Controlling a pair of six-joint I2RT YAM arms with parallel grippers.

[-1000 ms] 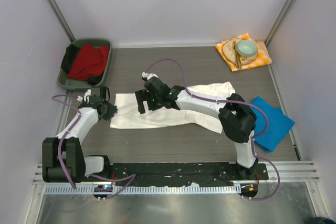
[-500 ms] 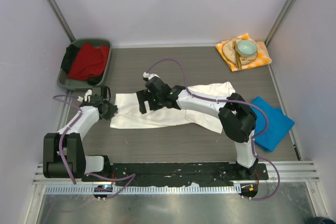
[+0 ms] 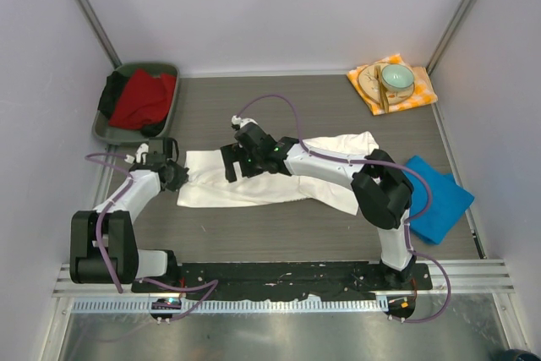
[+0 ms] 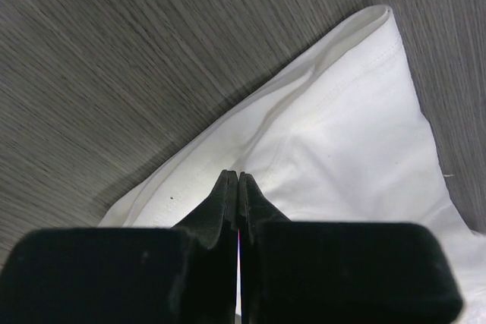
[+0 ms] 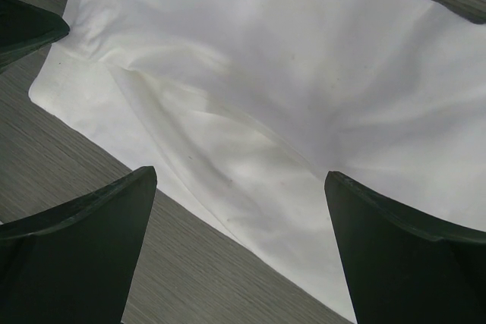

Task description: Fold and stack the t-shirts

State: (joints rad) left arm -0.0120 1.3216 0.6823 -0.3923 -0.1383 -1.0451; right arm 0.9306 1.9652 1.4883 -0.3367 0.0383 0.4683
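The white t-shirt (image 3: 279, 179) lies spread across the table's middle, with no daisy print showing. My left gripper (image 3: 172, 175) is at its left edge. In the left wrist view its jaws (image 4: 238, 176) are shut with the tips on the white cloth (image 4: 342, 149), just inside the hem, seemingly pinching it. My right gripper (image 3: 232, 162) hovers open over the shirt's left part. In the right wrist view (image 5: 240, 172) its jaws stand wide apart above the cloth (image 5: 288, 73) and its near edge. The blue t-shirt (image 3: 435, 196) lies folded at the right.
A green bin (image 3: 114, 128) with red and black cloth stands at the back left. An orange-checked napkin (image 3: 418, 95) with a plate and a pale green bowl (image 3: 397, 78) is at the back right. Walls close in on both sides.
My left arm's elbow has drawn in and its gripper has hardly moved. The right gripper has shifted a little to the right. The shirt has hardly changed.
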